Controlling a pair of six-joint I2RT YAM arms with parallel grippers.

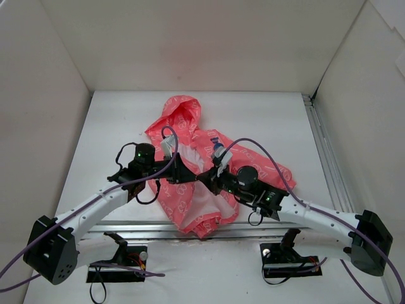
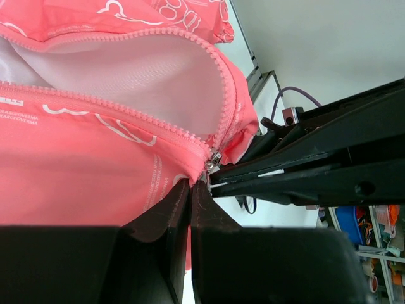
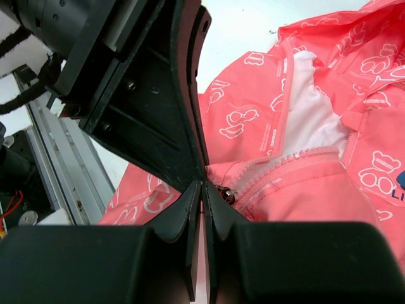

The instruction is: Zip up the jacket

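Note:
The coral-pink jacket [image 1: 185, 120] lies on the white table with its hood at the far end, its front open and the white lining showing. My two grippers meet at its lower front. My left gripper [image 1: 188, 173] is shut on the jacket's hem [image 2: 152, 190] just beside the silver zipper slider [image 2: 214, 158]. My right gripper [image 1: 204, 180] is shut at the slider [image 3: 226, 193], apparently pinching its pull. Above the slider the zipper teeth [image 2: 223, 82] stand apart. A dark blue emblem [image 3: 395, 187] shows on the chest.
An aluminium rail [image 1: 278, 229] runs along the table's near edge and another [image 1: 324, 152] along its right side. White walls close the back and both sides. Purple cables [image 1: 272, 158] loop over both arms.

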